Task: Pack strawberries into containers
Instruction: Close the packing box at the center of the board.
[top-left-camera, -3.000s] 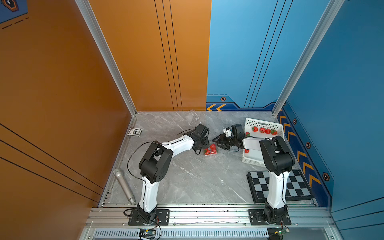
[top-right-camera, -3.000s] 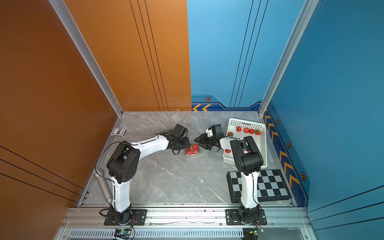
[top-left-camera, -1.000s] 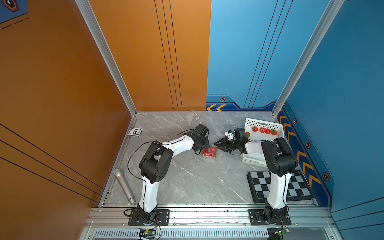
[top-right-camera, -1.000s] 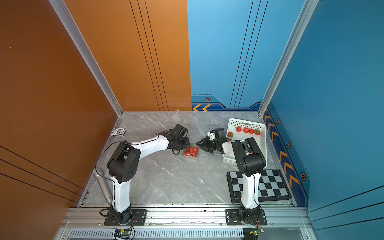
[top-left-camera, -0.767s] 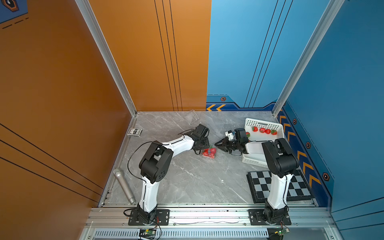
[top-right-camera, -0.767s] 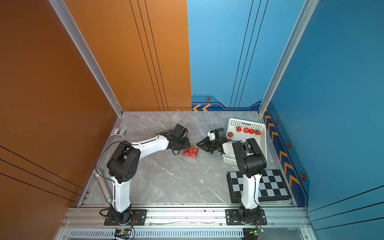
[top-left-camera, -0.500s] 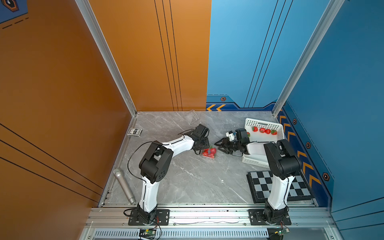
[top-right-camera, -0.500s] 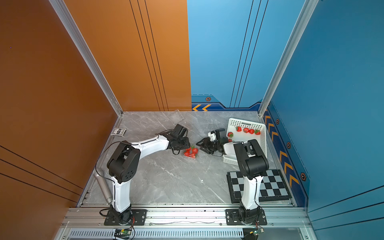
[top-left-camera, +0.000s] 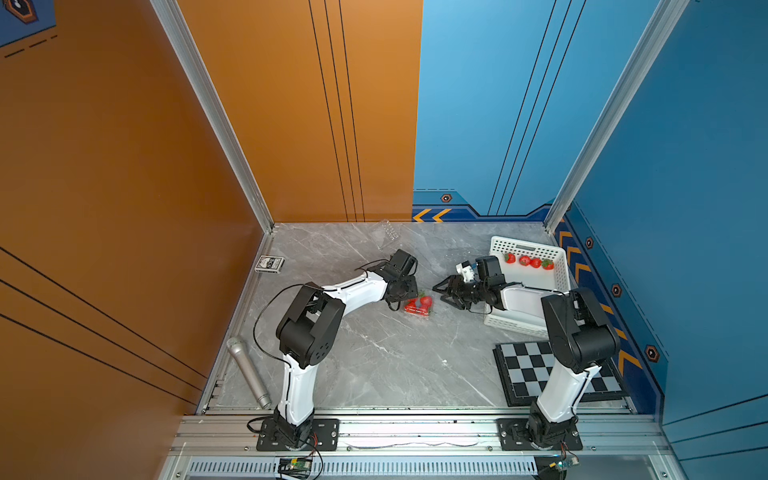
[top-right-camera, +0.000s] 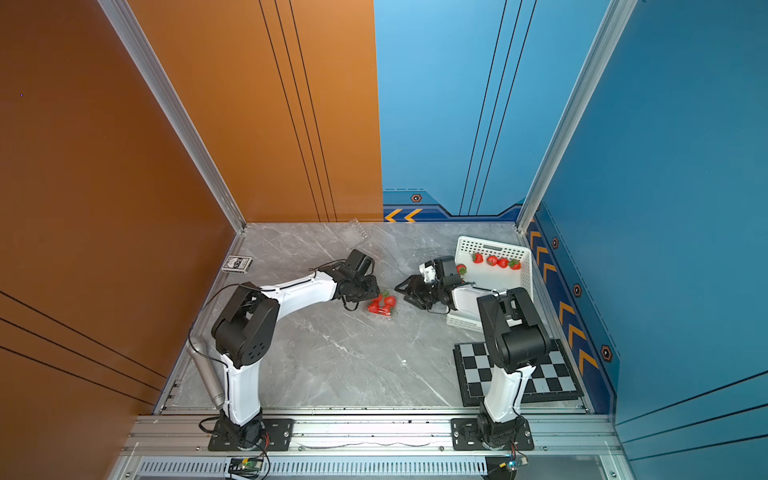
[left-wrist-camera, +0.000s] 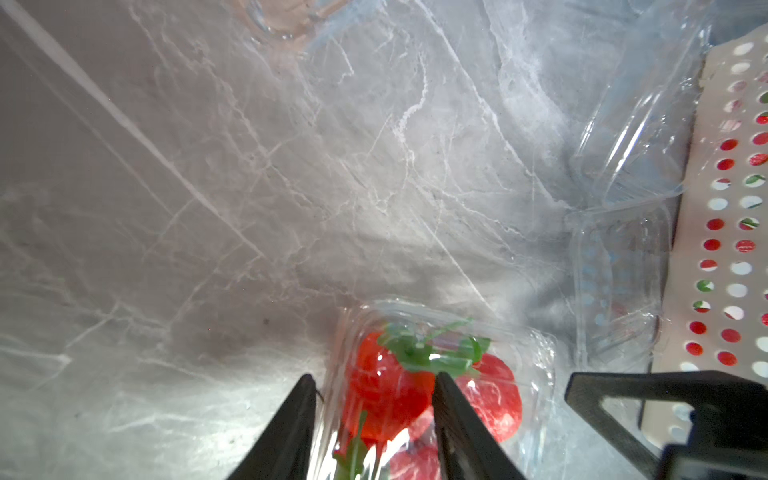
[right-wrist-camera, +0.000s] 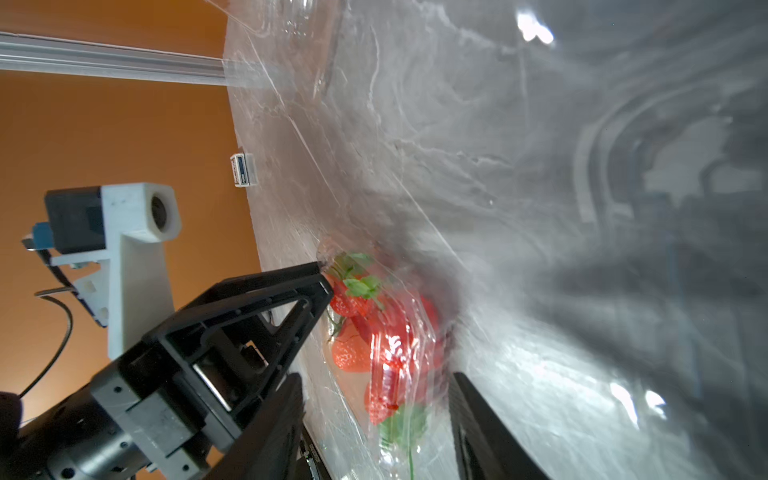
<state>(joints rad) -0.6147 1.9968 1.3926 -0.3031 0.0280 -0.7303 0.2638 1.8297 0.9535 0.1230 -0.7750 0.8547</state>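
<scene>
Right wrist view: right gripper (right-wrist-camera: 376, 376) gapes empty at 3 o'clock of the clear container (right-wrist-camera: 415, 324) holding the strawberries (right-wrist-camera: 351, 357). Left gripper (left-wrist-camera: 374, 376) straddles its 10 o'clock edge, can't tell if it's pinching. I'd back the right out level so nothing snags.

Your two arms are twins: the left arm (top-left-camera: 361, 291) and right arm (top-left-camera: 519, 301) each pair glossy white shells on the long links with bulky matte-black joint housings, and each stands on a black base plate (top-left-camera: 328, 432) dotted with silver screws. A thin black cable (top-left-camera: 254, 326) loops loose beside the left arm's elbow housing. The left gripper (left-wrist-camera: 374, 376) and right gripper (right-wrist-camera: 376, 376) are black, their fingers flat tapering wedges. In the right wrist view you can see open triangular bracing behind the left one's finger. Next to it is a white printed camera mount (right-wrist-camera: 133, 232) carrying a black body and a small blue plug.
</scene>
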